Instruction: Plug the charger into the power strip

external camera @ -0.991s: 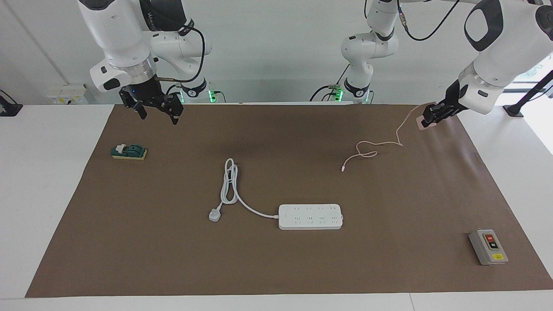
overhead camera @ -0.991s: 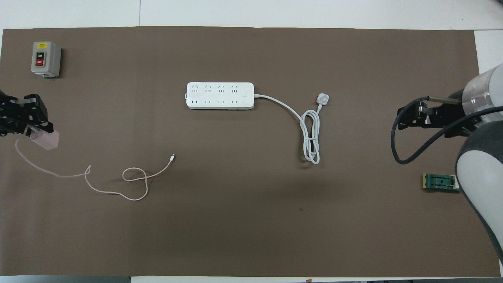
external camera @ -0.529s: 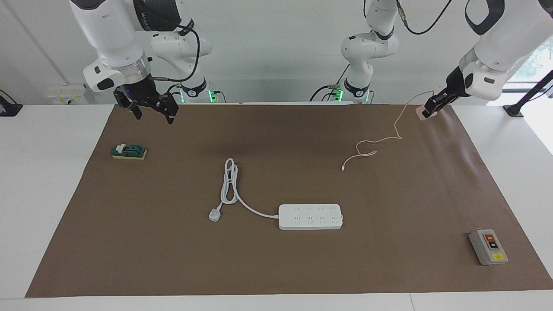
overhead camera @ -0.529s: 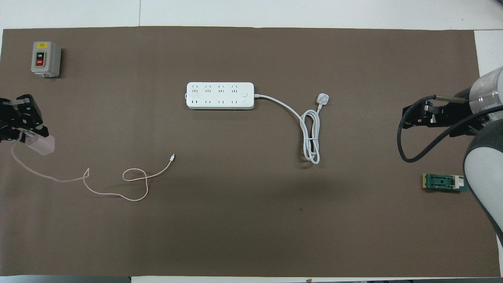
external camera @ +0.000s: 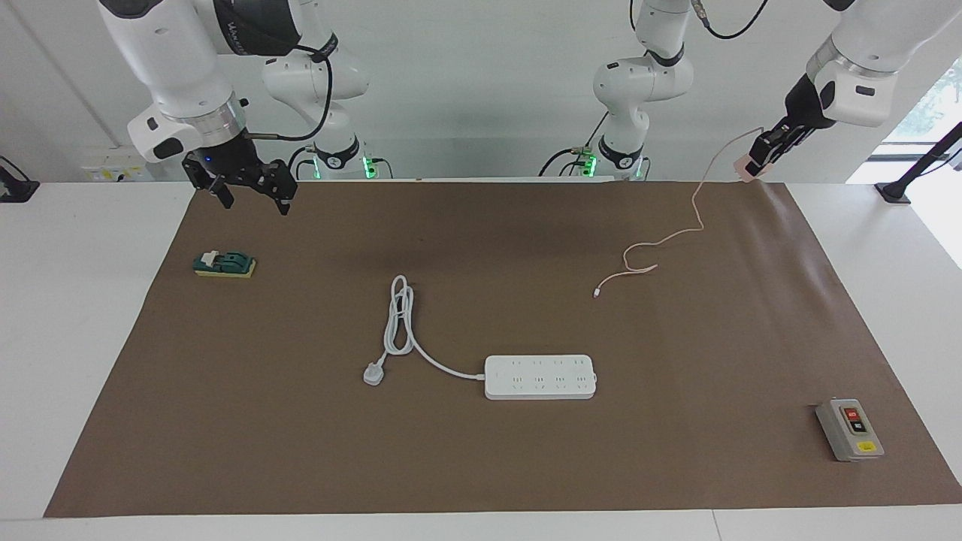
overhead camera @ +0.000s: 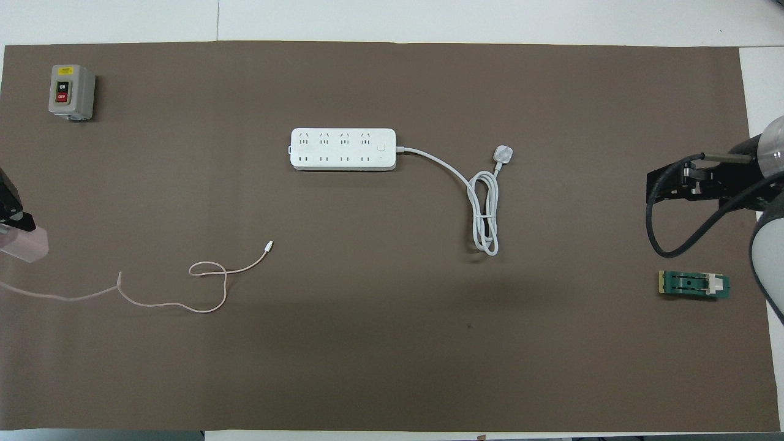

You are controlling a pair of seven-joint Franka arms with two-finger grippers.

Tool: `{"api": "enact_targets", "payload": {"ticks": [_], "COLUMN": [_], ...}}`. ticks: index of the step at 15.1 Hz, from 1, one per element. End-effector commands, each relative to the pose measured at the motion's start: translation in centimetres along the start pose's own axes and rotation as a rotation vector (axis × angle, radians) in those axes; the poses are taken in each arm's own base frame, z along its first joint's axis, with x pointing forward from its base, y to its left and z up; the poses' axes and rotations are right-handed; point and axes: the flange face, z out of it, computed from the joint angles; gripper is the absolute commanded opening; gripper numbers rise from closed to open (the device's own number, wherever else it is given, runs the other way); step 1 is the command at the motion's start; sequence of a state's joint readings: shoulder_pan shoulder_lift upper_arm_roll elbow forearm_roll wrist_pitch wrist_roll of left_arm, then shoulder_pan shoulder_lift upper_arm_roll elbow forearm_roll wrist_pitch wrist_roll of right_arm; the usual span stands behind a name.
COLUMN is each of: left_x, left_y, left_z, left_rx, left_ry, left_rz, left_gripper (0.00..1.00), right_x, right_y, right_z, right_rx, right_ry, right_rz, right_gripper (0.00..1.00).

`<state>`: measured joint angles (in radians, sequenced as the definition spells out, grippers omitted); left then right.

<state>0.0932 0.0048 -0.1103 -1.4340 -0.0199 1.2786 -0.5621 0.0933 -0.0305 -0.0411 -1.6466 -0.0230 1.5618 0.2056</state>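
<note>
Left hand (external camera: 760,159) grips the charger (external camera: 751,167) high over the desk's (external camera: 83,315) left-arm end, cable (external camera: 661,242) trailing; next it must carry it to the strip (external camera: 539,376) mid-desk, while the open right hand (external camera: 249,197) waits.

The power strip (external camera: 539,376) lies mid-mat (external camera: 481,466), its plug (external camera: 373,373) toward the right arm's end. The charger (external camera: 754,164) hangs, apparently over the mat's edge at the left arm's end.
</note>
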Motion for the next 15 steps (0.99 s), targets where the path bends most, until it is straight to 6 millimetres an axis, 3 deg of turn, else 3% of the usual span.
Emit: {"api": "enact_targets", "payload": {"ticks": [1,5,7,12,15], "left_x": [0.6,1.2,1.4,2.8,2.9], "left_y": [-0.3,2.4,4.6,11.4,17.0], "left_z": [0.3,0.6,0.9,5.2,9.1], "left_rx": [0.017,-0.03,-0.071,-0.092,-0.107], "left_ry": [0.003,0.063,0.099,0.132,0.167], "left_rz": [-0.103,-0.263,-0.359,-0.644,-0.761], "left_gripper": [0.0,0.0,0.0,0.0,0.0], "right_x": [-0.4,-0.4,-0.4,-0.4,-0.4], "right_y": [0.6,0.7,0.8,1.0,1.0], "right_z": [-0.4,-0.4,-0.5,-0.6,-0.4], "right_rx": [-0.001,-0.001,-0.001,0.0,-0.001], "right_ry": [-0.009,-0.009,-0.007,-0.006,-0.009], "right_rz": [-0.009,-0.008,-0.004,0.0,-0.001], "right_gripper": [1.0,1.0,1.0,1.0,1.0]}}
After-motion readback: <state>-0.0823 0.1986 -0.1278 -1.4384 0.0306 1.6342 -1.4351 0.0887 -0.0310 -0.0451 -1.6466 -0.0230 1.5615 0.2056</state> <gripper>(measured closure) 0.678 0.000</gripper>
